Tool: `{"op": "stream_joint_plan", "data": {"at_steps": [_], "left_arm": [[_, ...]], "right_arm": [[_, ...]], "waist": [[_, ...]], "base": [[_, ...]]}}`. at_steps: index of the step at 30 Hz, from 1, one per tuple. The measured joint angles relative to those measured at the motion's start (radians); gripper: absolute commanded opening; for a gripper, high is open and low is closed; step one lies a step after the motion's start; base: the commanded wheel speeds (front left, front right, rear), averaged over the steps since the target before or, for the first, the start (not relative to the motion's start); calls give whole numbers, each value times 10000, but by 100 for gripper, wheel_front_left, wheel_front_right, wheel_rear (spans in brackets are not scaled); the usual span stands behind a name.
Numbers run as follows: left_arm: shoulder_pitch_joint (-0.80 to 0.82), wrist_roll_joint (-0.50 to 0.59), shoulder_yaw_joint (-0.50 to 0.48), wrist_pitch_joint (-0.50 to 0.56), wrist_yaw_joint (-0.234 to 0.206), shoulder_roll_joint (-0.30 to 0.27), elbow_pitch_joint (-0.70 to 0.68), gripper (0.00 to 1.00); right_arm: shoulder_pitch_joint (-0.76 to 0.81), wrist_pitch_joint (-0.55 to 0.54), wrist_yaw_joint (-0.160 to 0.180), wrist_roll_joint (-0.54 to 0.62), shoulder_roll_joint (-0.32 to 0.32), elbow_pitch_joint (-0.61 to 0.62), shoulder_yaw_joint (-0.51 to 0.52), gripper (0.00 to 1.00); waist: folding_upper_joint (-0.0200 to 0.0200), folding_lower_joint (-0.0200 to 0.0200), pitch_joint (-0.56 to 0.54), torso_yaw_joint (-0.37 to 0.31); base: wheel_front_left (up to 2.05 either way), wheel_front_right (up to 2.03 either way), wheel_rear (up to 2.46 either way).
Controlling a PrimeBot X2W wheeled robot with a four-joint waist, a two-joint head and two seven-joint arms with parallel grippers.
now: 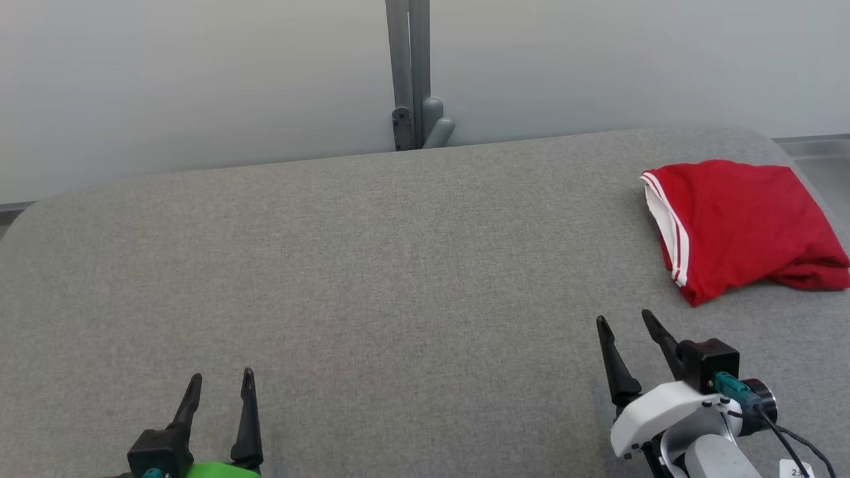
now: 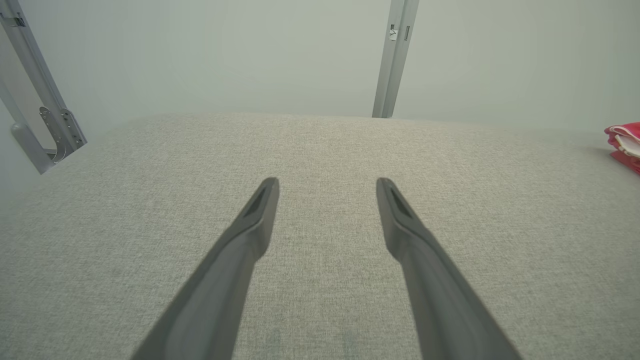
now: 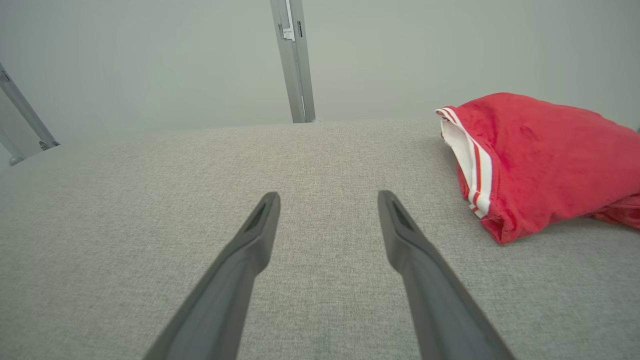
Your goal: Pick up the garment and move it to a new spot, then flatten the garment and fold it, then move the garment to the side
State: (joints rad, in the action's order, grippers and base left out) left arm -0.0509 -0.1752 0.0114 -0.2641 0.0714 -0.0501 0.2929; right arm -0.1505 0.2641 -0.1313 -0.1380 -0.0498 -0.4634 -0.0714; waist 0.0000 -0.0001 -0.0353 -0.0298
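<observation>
Already folded into a soft bundle, the shirt (image 1: 744,226) lies at the far right of the grey table (image 1: 372,265), well apart from both arms. It looks light, limp and likely to sag, so a pinch at the striped hem edge seems best. The left gripper (image 1: 222,385) and right gripper (image 1: 624,324) both stand spread apart, empty.

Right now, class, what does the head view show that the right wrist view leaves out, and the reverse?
Head view adds: the left gripper, open at lower left, and the right arm's white wrist housing. Right wrist view adds: a slanted metal strut at its left edge. Both share: the red garment lying on the grey table, the upright post behind it, and the open right gripper, apart from the garment.
</observation>
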Motion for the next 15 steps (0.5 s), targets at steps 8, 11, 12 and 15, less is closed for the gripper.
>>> {"op": "stream_joint_plan", "data": {"at_steps": [8, 11, 12, 15], "left_arm": [[-4, -36, 40, 0, -67, 0, -8, 100], [-6, -104, 63, 0, -59, 0, -12, 100], [-7, -105, 61, 0, -59, 2, -12, 100], [-8, -146, 67, 0, -54, 2, 8, 100]], "right_arm": [[133, 0, 0, 2, 0, 81, -40, 100], [154, 0, 0, 6, 0, 138, -59, 100], [155, 0, 0, 27, 0, 169, -54, 100], [166, 0, 0, 155, 0, 211, 23, 100]], "waist": [[0, 0, -70, -22], [0, 0, -60, -33], [0, 0, -57, -32], [0, 0, -52, -26]], "base": [[0, 0, 0], [0, 0, 0], [0, 0, 0], [0, 0, 0]]}}
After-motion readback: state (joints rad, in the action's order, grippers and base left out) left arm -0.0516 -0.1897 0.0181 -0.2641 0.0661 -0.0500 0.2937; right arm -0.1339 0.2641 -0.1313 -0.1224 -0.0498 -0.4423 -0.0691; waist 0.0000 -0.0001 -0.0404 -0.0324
